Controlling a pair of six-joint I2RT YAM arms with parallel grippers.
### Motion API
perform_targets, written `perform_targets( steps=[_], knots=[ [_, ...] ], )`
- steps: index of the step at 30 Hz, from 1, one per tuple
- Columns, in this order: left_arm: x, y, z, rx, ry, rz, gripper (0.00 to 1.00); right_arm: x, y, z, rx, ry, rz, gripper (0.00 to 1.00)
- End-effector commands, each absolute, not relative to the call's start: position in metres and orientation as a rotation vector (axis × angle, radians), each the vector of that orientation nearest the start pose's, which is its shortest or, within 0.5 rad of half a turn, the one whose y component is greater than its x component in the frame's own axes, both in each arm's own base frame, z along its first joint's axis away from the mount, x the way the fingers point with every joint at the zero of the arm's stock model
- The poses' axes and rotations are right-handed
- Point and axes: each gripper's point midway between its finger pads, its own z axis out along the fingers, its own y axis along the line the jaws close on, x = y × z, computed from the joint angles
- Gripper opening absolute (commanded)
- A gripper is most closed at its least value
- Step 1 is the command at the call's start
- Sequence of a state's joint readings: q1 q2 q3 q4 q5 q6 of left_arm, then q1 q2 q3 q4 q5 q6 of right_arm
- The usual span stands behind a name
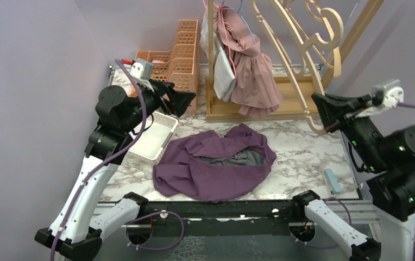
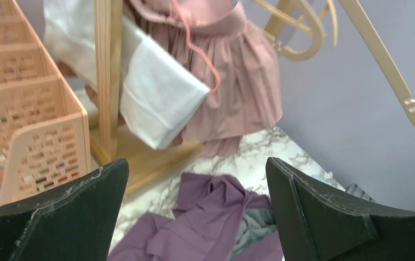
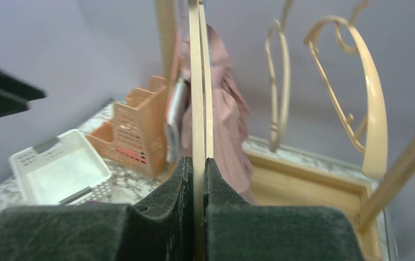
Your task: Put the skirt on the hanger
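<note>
- A purple skirt point(image 1: 205, 174) lies crumpled in a loose heap at the middle of a marble-patterned table point(image 1: 303, 157). Its waist gapes open and shows a grey lining. Nothing is holding it.
- The left gripper point(image 1: 186, 100) hangs in the air above the table's left side, up and to the left of the skirt and apart from it. Its two dark fingers are spread wide with nothing between them. In the left wrist view the skirt shows on the table below the gap.
- The right gripper point(image 3: 199, 163) is raised over the right side of the table. Its padded fingers are pressed together on a thin pale wooden hanger point(image 3: 196, 81), seen edge-on in the right wrist view and rising straight up from the pinch. In the top view the hanger sweeps up and to the left from the gripper as a long curve.
- At the back of the table stands a wooden rack point(image 1: 211, 65). A pink dress point(image 1: 254, 76) and a white garment point(image 1: 224, 76) hang from it.
- Orange baskets point(image 1: 181, 51) stand at the back left, just beside the rack.
- A white basket point(image 1: 151, 138) sits on the table to the left of the skirt, its edge close to the fabric.
</note>
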State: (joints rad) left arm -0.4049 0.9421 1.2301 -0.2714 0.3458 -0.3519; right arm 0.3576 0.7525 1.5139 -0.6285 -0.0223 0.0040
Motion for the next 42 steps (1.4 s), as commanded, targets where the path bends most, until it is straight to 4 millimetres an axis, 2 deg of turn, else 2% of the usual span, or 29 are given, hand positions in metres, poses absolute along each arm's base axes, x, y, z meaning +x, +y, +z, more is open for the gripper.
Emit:
perform_targets(
  steps=[1, 5, 8, 15, 17, 19, 20, 23, 25, 29, 34, 38, 42],
  knots=[
    [0.241, -0.181, 0.483, 0.395, 1.353, -0.812, 0.99, 0.164, 0.121, 0.504, -0.573, 1.292, 0.476, 0.01],
    [0.224, -0.173, 0.508, 0.426, 1.261, -0.779, 0.99, 0.15, 0.153, 0.467, -0.802, 1.334, 0.623, 0.01],
    [0.218, -0.169, 0.506, 0.446, 1.255, -0.752, 0.99, 0.144, 0.171, 0.435, -0.948, 1.373, 0.725, 0.01],
    [0.216, -0.159, 0.477, 0.439, 1.312, -0.691, 0.99, 0.153, 0.185, 0.38, -1.069, 1.437, 0.794, 0.01],
    [0.218, -0.163, 0.463, 0.494, 1.336, -0.674, 0.99, 0.153, 0.188, 0.368, -1.112, 1.441, 0.813, 0.01],
    [0.216, -0.175, 0.442, 0.623, 1.359, -0.68, 0.96, 0.153, 0.19, 0.359, -1.148, 1.452, 0.829, 0.01],
    [0.213, -0.182, 0.432, 0.696, 1.361, -0.691, 0.94, 0.153, 0.191, 0.356, -1.163, 1.452, 0.831, 0.01],
    [0.186, -0.203, 0.398, 0.982, 1.313, -0.782, 0.87, 0.153, 0.192, 0.35, -1.196, 1.45, 0.833, 0.01],
    [0.172, -0.209, 0.382, 1.11, 1.276, -0.817, 0.8, 0.153, 0.193, 0.347, -1.211, 1.447, 0.84, 0.01],
    [0.17, -0.209, 0.373, 1.153, 1.271, -0.806, 0.6, 0.146, 0.194, 0.341, -1.25, 1.448, 0.88, 0.01],
    [0.155, -0.214, 0.362, 1.266, 1.252, -0.889, 0.46, 0.139, 0.194, 0.338, -1.276, 1.441, 0.893, 0.01],
    [0.15, -0.217, 0.344, 1.306, 1.296, -0.957, 0.45, 0.136, 0.194, 0.34, -1.29, 1.433, 0.904, 0.01],
    [0.155, -0.217, 0.332, 1.317, 1.334, -0.945, 0.43, 0.134, 0.195, 0.342, -1.303, 1.426, 0.916, 0.01]
  ],
)
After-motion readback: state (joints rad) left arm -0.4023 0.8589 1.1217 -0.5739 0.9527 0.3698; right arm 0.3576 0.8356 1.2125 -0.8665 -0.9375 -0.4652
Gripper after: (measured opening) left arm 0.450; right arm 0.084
